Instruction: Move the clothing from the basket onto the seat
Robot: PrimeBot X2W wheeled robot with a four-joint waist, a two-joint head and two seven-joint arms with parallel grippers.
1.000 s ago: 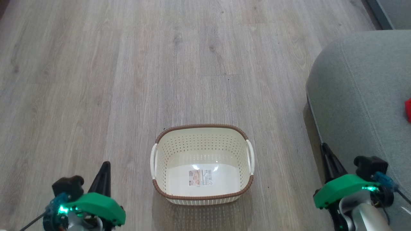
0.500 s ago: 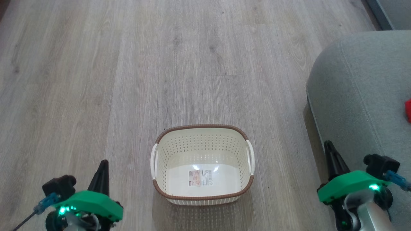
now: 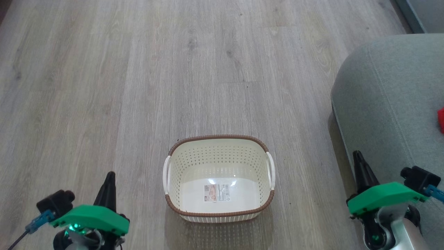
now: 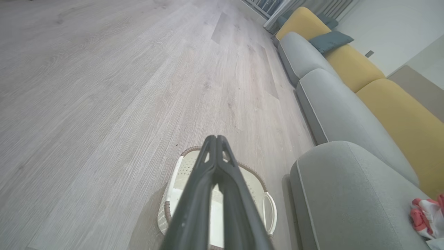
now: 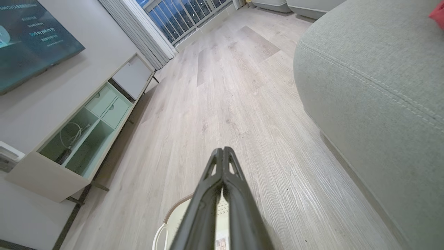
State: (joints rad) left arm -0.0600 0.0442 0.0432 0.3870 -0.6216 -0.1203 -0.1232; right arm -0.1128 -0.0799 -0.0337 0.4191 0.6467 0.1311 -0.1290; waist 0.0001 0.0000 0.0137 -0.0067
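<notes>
The step in hand looks like the wrap-up: the arms go to rest and the result gets checked. Read from the left, the left pincer (image 3: 110, 177) sits low over the wooden floor (image 3: 138, 86), well apart from the basket (image 3: 218, 137). The basket stands upright on the floor in the middle. Its cream inside is bare down to the label sticker (image 3: 216, 192) on its base, so I judge there is nothing more to lift out. Further right, the right pincer (image 3: 357, 156) hangs just beside the front edge of the seat (image 3: 388, 104). The clothing (image 3: 441, 119) lies on the seat top at the far right edge of the head view.

To finish well, both arms should be kept low and wide of the basket's white handles, so that nothing knocks it across the floor. The right arm should also be kept off the upholstery, so that it does not drag the fabric back off the seat. The left wrist view shows the clothing (image 4: 425, 217) as a red bundle with white in it on the seat (image 4: 347, 194). I cannot tell from it whether both garments are there, so a glance that way would settle it.

The left pincer (image 4: 215, 139) has its two dark fingers pressed together to a single tip, with nothing between them and touching nothing. The basket (image 4: 187, 151) shows beyond it. The right pincer (image 5: 222, 150) is likewise closed to a point and empty, clear of the floor and of the seat (image 5: 374, 69) to its side
</notes>
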